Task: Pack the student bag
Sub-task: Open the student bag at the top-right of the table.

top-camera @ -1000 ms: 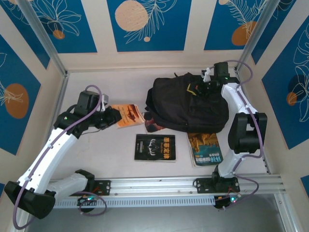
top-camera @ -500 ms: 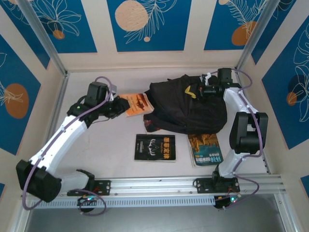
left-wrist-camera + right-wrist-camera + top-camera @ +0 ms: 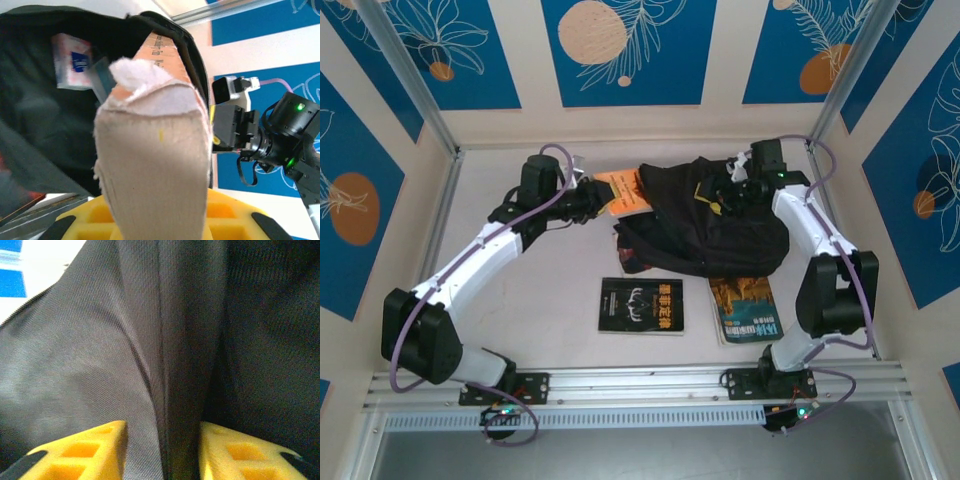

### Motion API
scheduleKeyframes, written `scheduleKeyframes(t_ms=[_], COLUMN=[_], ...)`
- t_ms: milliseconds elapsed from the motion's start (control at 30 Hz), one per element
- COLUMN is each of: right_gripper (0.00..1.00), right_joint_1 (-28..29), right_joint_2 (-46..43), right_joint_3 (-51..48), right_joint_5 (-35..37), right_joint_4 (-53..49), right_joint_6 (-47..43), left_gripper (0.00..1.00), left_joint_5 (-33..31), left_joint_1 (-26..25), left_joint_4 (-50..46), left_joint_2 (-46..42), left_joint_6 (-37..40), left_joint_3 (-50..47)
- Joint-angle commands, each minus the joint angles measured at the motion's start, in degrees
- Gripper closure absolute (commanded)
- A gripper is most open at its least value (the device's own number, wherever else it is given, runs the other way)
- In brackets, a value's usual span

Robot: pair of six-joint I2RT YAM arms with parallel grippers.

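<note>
The left gripper (image 3: 598, 196) clamps an orange book (image 3: 623, 190) at the bag's (image 3: 710, 235) mouth; the right gripper (image 3: 162, 440) stands parted, its ribbed yellow fingers (image 3: 85, 450) either side of a ridge of black cloth.
The bag, soft and slumped in finely woven fabric, lies at the far middle of the pale table (image 3: 550, 270), between the two grippers. In the left wrist view the book's page edge is tan and fibrous with a frayed white corner. A white-and-blue box (image 3: 72, 60) sits inside the dark opening. A flat glossy black book (image 3: 641, 305) lies nearer the arms, apart from the bag.
</note>
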Motion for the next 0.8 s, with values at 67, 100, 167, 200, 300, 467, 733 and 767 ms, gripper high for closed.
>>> scheduleKeyframes(t_ms=[67,100,167,200,300,467,733,767], right_gripper=[0.56,0.56,0.55,0.55,0.51,0.41,0.4,0.4], right_joint_1=[4.3,5.1,7.3,8.6,10.8,10.9,16.0,16.5], right_joint_2=[-3.6,-4.0,-4.5,-4.5,-3.6,-1.6,9.6,11.2], right_joint_3=[6.8,7.9,10.3,11.9,16.8,21.1,33.4,35.4], right_joint_5=[22.9,23.2,23.9,25.2,26.3,11.7,5.2,6.1], right_joint_4=[-13.6,-13.9,-14.8,-15.4,-18.2,-16.5,-22.1,-23.4], right_joint_6=[-1.2,-2.1,-4.6,-5.7,-7.8,-7.6,-10.3,-10.9], left_gripper=[1.0,1.0,1.0,1.0,1.0,1.0,1.0,1.0], left_joint_5=[3.9,3.9,4.0,4.0,4.1,3.9,3.7,3.6], left_joint_1=[-1.4,-1.6,-2.1,-2.4,-3.0,-3.2,-3.3,-3.3], left_joint_4=[9.2,9.2,9.2,9.1,8.7,8.7,8.8,8.8], left_joint_2=[0.4,0.7,1.2,1.6,2.4,3.0,3.3,3.3], left_joint_6=[-2.7,-2.8,-2.7,-2.7,-2.6,-2.4,-2.2,-2.2], left_joint_3=[0.5,0.8,1.3,1.5,1.9,2.0,1.8,1.9])
